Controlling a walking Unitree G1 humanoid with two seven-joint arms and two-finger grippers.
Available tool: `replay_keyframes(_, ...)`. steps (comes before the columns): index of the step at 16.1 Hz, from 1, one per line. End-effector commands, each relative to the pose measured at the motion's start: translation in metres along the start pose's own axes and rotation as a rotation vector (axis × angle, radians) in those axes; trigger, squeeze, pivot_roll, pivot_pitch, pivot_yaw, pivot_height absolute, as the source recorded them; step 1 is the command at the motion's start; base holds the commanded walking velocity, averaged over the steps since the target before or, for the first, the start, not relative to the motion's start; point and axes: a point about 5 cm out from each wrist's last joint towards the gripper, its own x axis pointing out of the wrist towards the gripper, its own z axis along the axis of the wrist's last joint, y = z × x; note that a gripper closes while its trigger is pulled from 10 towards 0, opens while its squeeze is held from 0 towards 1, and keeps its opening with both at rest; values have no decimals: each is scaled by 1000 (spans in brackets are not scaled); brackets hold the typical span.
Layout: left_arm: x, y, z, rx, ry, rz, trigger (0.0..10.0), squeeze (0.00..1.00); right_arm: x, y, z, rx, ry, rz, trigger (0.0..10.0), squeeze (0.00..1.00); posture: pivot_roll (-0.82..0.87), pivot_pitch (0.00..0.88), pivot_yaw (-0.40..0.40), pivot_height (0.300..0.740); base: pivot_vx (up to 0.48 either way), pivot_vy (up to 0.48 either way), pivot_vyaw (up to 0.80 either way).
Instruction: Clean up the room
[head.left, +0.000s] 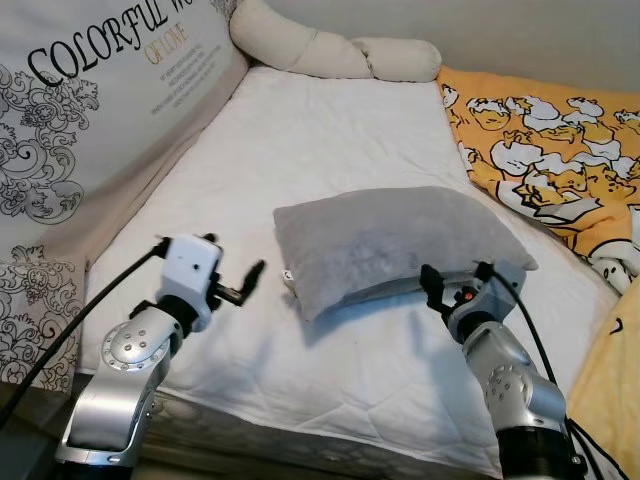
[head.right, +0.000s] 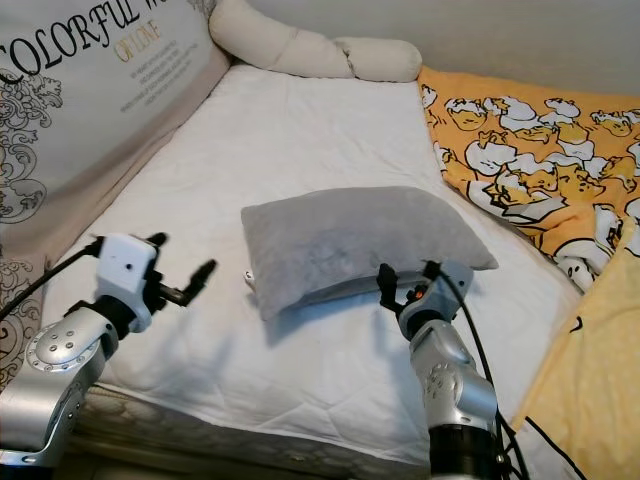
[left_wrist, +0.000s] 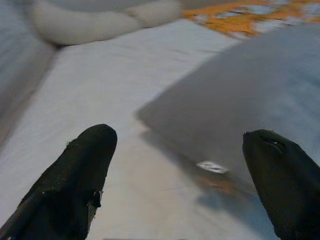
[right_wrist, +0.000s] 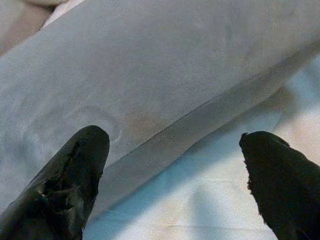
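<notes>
Grey plush fabric marks the pillow (head.left: 390, 243), which lies across the middle of the white quilted mattress (head.left: 300, 150), its long side running from my left toward my right. A small white tag (left_wrist: 212, 166) sticks out at its near-left corner.

My right gripper (head.left: 456, 280) sits at the pillow's near edge, toward its right end. In my right wrist view the two black fingers (right_wrist: 70, 185) stand wide apart, with the pillow's seam and the sheet between them; nothing is clamped. I cannot tell whether the fingertips touch the fabric.

My left gripper (head.left: 240, 285) hovers over the sheet just beside the pillow's left corner, apart from it. Its fingers (left_wrist: 75, 185) are also spread wide and hold nothing; the left wrist view looks along them at the pillow's corner and the tag.

At the head of the bed a long cream bolster (head.left: 330, 48) lies along the wall. An orange blanket (head.left: 545, 150) printed with white cartoon figures covers the right side of the bed. On my left stands a padded panel (head.left: 90, 120) with black scrollwork and the word "COLORFUL".
</notes>
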Motion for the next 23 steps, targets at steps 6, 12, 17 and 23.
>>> replay_keyframes(6, 1, -9, 6, 75, 38, -234, 10000, 0, 39, 11, 2, 355, 109, 35, 10000, 1000, 15, 0, -10, 740, 0, 0, 0)
replay_keyframes(12, -4, -14, 6, 119, 97, -371, 10000, 0, 53, 36, 1, 476, 168, 117, 10000, 1000, 57, 0, -12, 740, 0, 0, 0)
replay_keyframes(17, -10, -15, 6, 126, 130, -450, 10000, 0, 58, 46, 7, 453, 148, 106, 431, 0, 55, 0, -8, 740, 0, 0, 0)
replay_keyframes(23, -12, -16, 1, 125, 170, -496, 10000, 0, 58, 38, 5, 457, 125, 21, 0, 0, 52, 0, -16, 740, 0, 0, 0)
